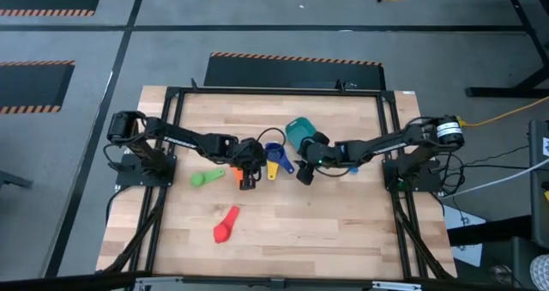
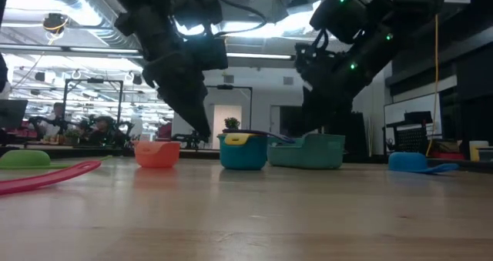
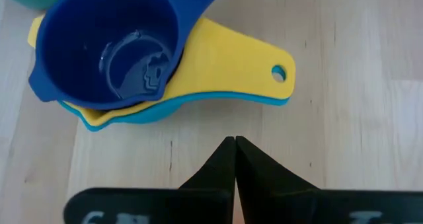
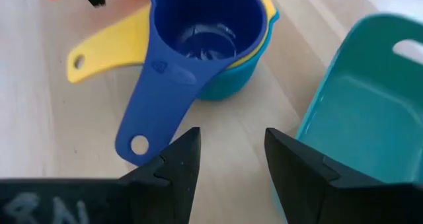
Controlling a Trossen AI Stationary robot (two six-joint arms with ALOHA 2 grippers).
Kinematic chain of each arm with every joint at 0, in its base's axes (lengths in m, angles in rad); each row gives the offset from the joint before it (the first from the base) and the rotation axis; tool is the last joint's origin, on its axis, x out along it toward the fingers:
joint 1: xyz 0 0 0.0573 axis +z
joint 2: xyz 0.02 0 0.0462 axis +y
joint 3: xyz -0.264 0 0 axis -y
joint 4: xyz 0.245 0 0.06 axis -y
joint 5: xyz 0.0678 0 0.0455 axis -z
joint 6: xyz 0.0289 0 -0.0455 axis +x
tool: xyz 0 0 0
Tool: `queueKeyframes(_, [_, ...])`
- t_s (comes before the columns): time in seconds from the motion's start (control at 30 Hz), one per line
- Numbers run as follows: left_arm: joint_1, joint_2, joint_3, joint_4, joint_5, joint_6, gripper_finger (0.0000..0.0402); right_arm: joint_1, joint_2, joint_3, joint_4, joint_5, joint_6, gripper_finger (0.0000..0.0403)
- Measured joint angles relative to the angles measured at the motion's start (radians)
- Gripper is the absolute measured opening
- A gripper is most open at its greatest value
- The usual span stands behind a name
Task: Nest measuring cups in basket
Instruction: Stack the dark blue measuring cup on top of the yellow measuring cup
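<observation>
Three cups sit nested in a stack (image 1: 274,158) on the table: dark blue (image 3: 109,49) in yellow (image 3: 218,69) in light blue (image 4: 228,85). The teal basket (image 1: 300,132) stands just beyond the stack, resting on its base. The orange cup (image 2: 156,154), the green cup (image 1: 199,178) and the red cup (image 1: 226,226) lie apart on the wood. My left gripper (image 3: 234,145) is shut and hovers by the stack, next to the orange cup. My right gripper (image 4: 228,151) is open near the dark blue handle's free end (image 4: 139,145) and touches nothing.
Another light blue cup (image 2: 416,162) lies under the right arm, toward the table's right side. A black frame (image 1: 274,92) runs around the tabletop. Bare wood lies toward the near edge, around the red cup.
</observation>
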Motion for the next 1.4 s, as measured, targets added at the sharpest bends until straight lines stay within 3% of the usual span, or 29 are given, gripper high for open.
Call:
queueKeyframes(0.63, [0.001, 0.000, -0.003, 0.046, -0.004, 0.000, 0.0002, 0.002, 0.065, 0.000, 0.105, -0.008, 0.004, 0.0174])
queueKeyframes(0.93, [0.000, 0.065, -0.005, 0.056, -0.005, -0.021, 0.0002, 0.024, 0.066, 0.000, 0.153, -0.009, 0.003, 0.0174])
queueKeyframes(1.4, [0.000, 0.085, 0.002, 0.196, -0.004, -0.024, 0.0003, 0.036, 0.121, -0.001, 0.255, -0.030, 0.030, 0.0174])
